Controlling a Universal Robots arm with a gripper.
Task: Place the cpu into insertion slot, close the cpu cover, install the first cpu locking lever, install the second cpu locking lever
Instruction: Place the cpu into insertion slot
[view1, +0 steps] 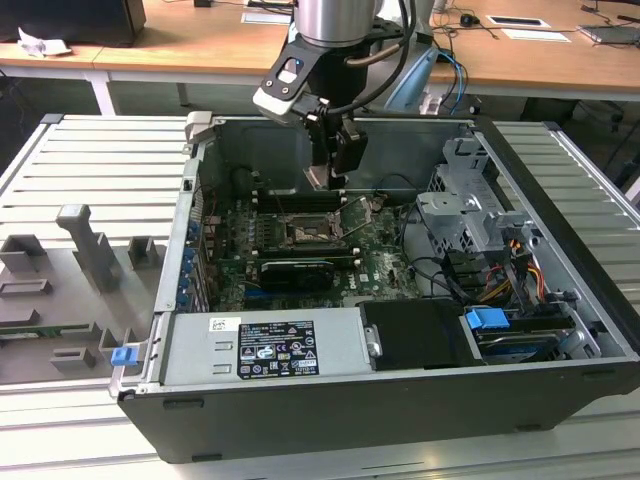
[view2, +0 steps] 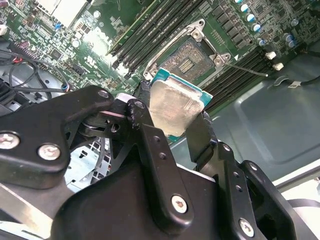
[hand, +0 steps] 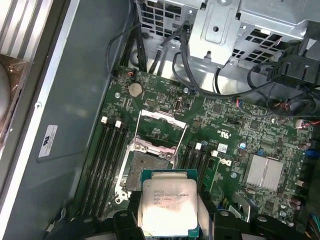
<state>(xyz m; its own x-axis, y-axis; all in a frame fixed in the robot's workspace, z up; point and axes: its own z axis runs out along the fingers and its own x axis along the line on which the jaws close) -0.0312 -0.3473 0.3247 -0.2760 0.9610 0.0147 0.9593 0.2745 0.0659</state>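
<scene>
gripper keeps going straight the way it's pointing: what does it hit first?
The gripper, shut on the cpu, points down at the motherboard. The cpu would touch first, probably on the insertion slot or its rim. Depth is unclear, so I can't confirm the alignment.

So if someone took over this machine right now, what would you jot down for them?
Gripper: shut on the cpu, gripping two opposite edges.
Cpu: in the air above the motherboard, close to the slot but not in it.
Slot: empty. The cover stands open.
Done: cpu is in the gripper.
Left: seating the cpu, closing the cover, fastening both levers.
</scene>
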